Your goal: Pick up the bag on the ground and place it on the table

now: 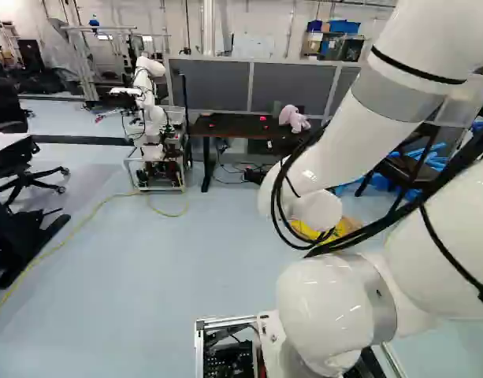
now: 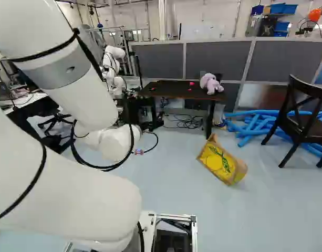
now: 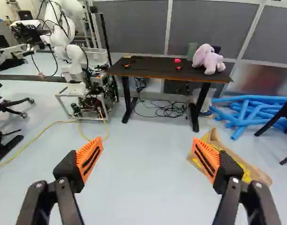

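In the wrist view my gripper stands open, its orange pads wide apart with only bare floor seen between them. The yellow and brown bag lies tilted on the floor at the right of the right base view. In the wrist view, the bag is beyond one finger, which hides part of it; no contact can be made out. My arm covers much of the bag in the left base view. The dark table stands farther ahead, past the bag, with a pink plush toy and small red things on top.
Another robot on a wheeled frame stands beside the table. Cables lie under the table. Blue foam tubes and a dark wooden chair are to the bag's right in the right base view. Grey partitions rise behind the table.
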Available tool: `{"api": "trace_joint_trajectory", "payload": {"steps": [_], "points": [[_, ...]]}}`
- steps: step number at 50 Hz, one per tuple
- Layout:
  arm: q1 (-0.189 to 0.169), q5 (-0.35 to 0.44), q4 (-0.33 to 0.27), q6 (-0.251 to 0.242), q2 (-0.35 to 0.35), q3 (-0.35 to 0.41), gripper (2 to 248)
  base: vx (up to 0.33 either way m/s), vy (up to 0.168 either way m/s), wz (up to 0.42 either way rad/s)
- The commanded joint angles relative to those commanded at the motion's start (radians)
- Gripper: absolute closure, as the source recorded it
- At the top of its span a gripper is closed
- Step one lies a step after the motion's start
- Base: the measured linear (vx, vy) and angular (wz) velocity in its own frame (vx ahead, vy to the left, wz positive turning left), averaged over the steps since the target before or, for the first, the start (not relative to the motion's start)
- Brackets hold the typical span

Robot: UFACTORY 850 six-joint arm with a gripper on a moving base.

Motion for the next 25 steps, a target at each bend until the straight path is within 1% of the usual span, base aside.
{"api": "trace_joint_trajectory", "payload": {"steps": [17, 25], "points": [[0.0, 0.0, 0.0, 0.0, 0.0, 0.0, 3, 0.0, 0.0, 0.0], [0.0, 0.0, 0.0, 0.0, 0.0, 0.0, 3, 0.044, 0.0, -0.003]]}}
